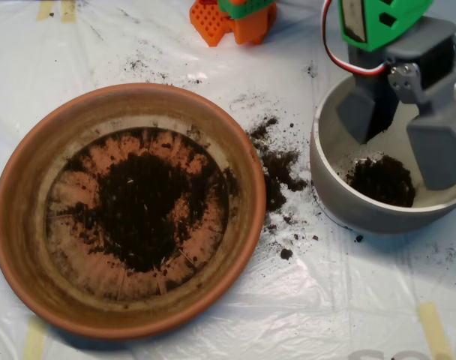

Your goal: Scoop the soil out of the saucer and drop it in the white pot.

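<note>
Overhead view of the drop step. The end effector (408,124), a grey clamshell scoop, hangs over the white pot (334,196) at the right, its two shells spread wide apart, with some soil still clinging inside the left one; a mound of soil lies on the pot floor directly beneath and between them. Most of the soil (142,206) remains as a dark heap in the middle of the terracotta saucer (33,247) at the left, with a thinner ring of crumbs around it. Spilled crumbs (277,169) lie on the plastic-covered table (325,307) between saucer and pot. An orange printed block (232,21) stands at the top edge. The release appears nearly complete; the next move, as judged, calls for lifting clear of the pot rim, swinging left over the saucer with the shells open, and lowering into the heap's centre before closing.
</note>
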